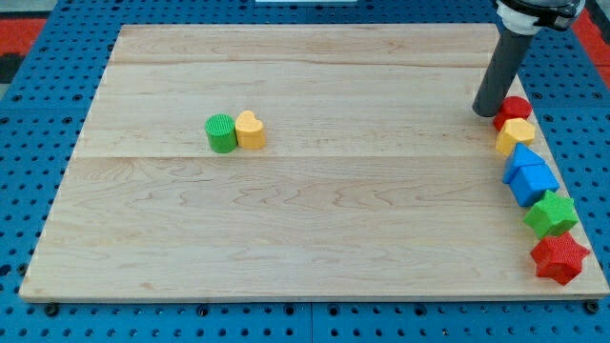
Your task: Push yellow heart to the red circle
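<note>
The yellow heart (251, 130) lies left of the board's middle, touching a green circle (221, 132) on its left. The red circle (513, 109) sits at the board's right edge, near the top. My tip (485, 111) rests on the board just left of the red circle, close to it or touching it. The tip is far to the right of the yellow heart.
Below the red circle a column runs down the right edge: a yellow block (516, 134), a blue block (523, 160), a second blue block (534, 183), a green star (551, 215), a red star (559, 258). The wooden board (305, 238) lies on a blue perforated surface.
</note>
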{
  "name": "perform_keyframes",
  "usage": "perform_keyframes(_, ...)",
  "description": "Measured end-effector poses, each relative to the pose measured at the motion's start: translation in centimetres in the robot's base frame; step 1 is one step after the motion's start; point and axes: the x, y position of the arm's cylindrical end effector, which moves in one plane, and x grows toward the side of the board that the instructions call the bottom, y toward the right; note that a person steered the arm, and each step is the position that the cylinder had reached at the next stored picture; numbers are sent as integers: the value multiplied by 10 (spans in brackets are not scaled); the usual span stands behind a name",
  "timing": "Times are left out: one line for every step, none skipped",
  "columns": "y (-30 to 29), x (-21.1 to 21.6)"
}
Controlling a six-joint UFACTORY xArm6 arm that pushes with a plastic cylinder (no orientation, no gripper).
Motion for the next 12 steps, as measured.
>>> perform_keyframes(-30,-1)
perform_keyframes(-75,-2)
perform_keyframes(-144,-31)
perform_keyframes(-255,-73)
perform_keyframes(-380,-82)
perform_keyframes(-493,-61)
perform_keyframes(-532,-40)
perform_keyframes(-529,-4)
perform_keyframes(-508,21)
perform_keyframes(-449,73)
perform_keyframes(-369,69)
perform_keyframes(-314,46)
